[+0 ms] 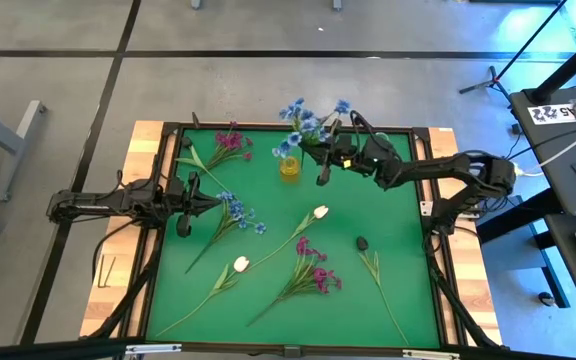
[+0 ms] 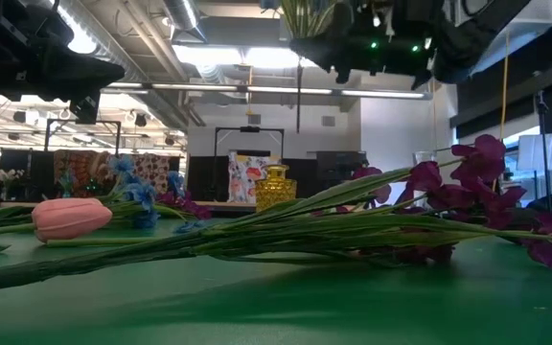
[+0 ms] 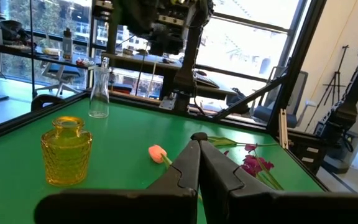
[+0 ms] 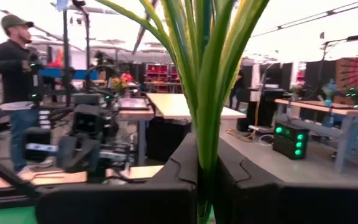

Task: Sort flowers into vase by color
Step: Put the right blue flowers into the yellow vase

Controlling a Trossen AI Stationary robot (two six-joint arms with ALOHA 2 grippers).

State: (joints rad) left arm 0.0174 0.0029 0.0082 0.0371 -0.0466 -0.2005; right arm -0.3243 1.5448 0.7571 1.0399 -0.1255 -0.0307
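While the right gripper [image 1: 320, 160] holds a blue flower [image 1: 306, 124] near the yellow vase [image 1: 289, 166], the high view shows the left gripper [image 1: 216, 200] closed, empty, waiting beside another blue flower [image 1: 236, 210]. At table level, pink tulip [image 2: 71, 218] and purple flower [image 2: 482, 182] lie flat. From the right wrist, green stems [image 4: 207, 68] sit clamped between closed fingers [image 4: 178, 163]. Judged best: keep stems vertical, centre over the vase mouth, then lower.
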